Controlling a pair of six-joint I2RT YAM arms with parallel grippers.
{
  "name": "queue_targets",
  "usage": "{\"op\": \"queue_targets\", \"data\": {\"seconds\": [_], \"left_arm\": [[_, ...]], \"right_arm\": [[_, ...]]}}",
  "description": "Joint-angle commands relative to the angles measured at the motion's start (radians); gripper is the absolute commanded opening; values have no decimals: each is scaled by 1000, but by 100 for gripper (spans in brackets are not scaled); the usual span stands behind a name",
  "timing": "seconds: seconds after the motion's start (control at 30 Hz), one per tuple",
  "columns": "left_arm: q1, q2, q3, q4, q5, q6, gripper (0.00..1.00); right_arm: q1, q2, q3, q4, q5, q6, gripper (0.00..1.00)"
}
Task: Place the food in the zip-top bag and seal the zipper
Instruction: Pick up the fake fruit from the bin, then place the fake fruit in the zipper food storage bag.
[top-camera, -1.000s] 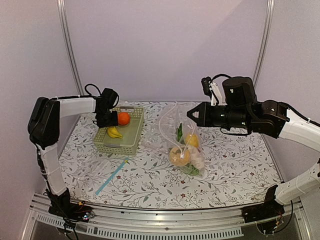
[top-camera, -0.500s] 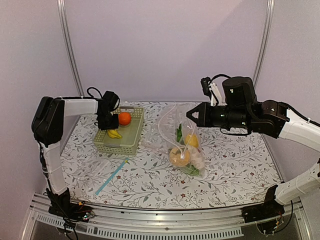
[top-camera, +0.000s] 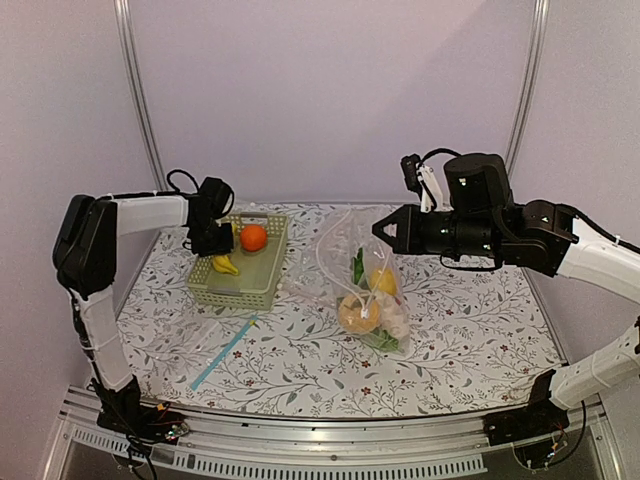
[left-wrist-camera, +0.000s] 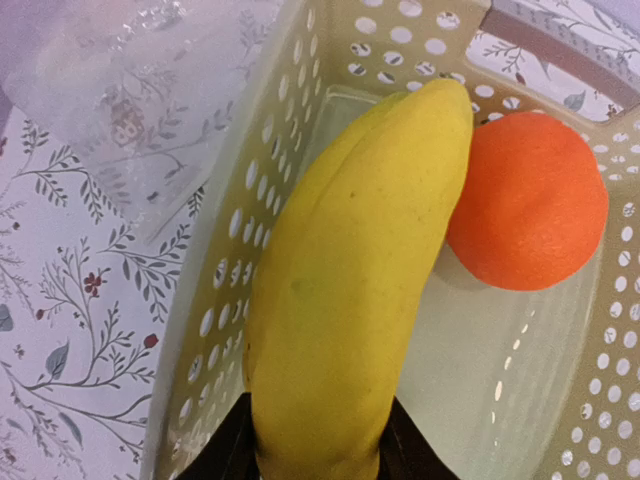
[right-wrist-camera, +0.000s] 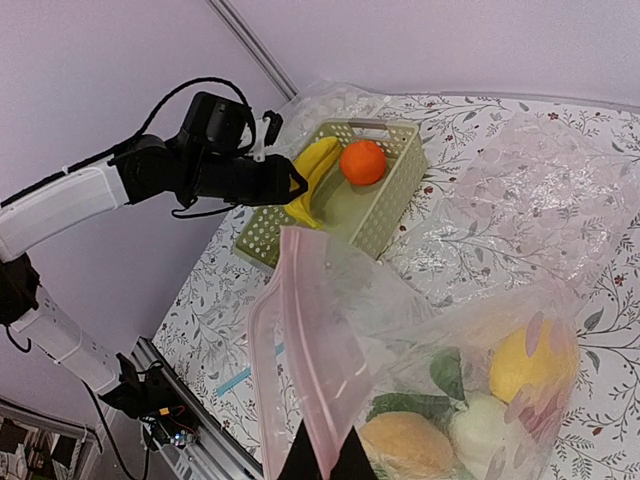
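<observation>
counter (top-camera: 470, 350): floral print, carries bag and basket
zip-top bag (top-camera: 340, 250): mid-counter, mouth held up – food pieces (top-camera: 358, 312) inside
basket (top-camera: 235, 297): left of bag, holds orange (left-wrist-camera: 528, 200)
right end effector (right-wrist-camera: 322, 450): clamped on zipper (right-wrist-camera: 300, 330)
left end effector (left-wrist-camera: 320, 440): clamped on banana (left-wrist-camera: 360, 280) – in basket, against orange

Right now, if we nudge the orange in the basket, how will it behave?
Probably rolls: the orange is round and smooth, loose on the basket floor. The walls should stop it soon. It looks like hard plastic, so likely light and slippery to pinch.
</observation>
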Motion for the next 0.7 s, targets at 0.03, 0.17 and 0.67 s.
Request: {"op": "queue_targets", "data": {"seconds": [0.03,0.17,0.67], "left_arm": [[11,-206,-60,27,-23,-12,30],[6,-322,-94,22,49,4,30],[-248,-734,-128,-192,540,-1,29]], "right_arm": [[8,-6,18,25,13,-10,0],[7,-2,19,24,17,-14,0],[5,26,51,-17,36,-72,0]]}}
